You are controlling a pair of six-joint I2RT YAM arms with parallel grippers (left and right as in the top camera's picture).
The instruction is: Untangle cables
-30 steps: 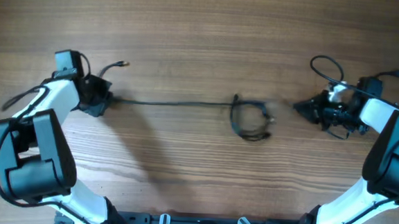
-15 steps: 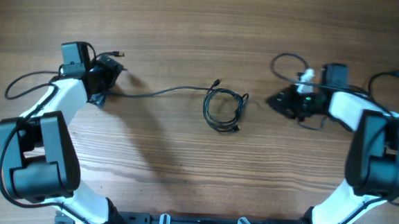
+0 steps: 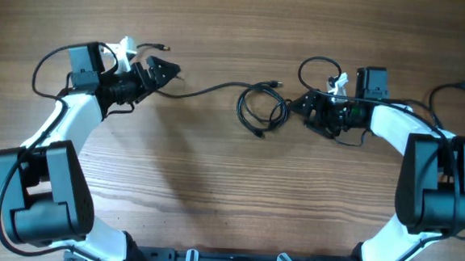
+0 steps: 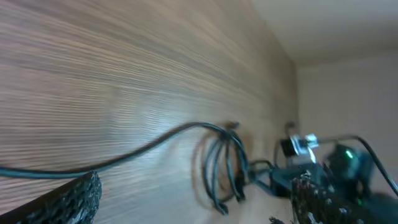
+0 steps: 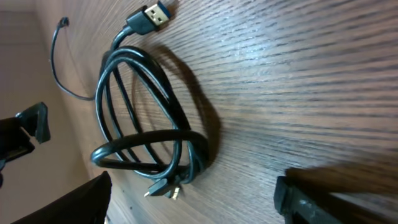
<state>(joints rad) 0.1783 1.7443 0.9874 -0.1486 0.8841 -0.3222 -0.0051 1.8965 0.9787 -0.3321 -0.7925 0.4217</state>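
The coiled black USB cable (image 3: 262, 112) lay mid-table, 1 tail trailing left to just beside the left gripper (image 3: 162, 71), whose fingers stood spread wide, holding nothing. The right gripper (image 3: 302, 109), near the coil, gaped equally empty. Another black cord (image 3: 455, 87) lay far right, partly hidden by the right arm (image 3: 425, 158). The table (image 3: 212, 194) was wood-grain; a pale wall (image 4: 348, 31) rose beyond its edge

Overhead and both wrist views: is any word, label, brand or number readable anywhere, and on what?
None can be read. The thin black coiled cable, its silvery-tipped USB plug and the brown wooden table show no print; any marks on the white robot arms are too small or blurred to read.
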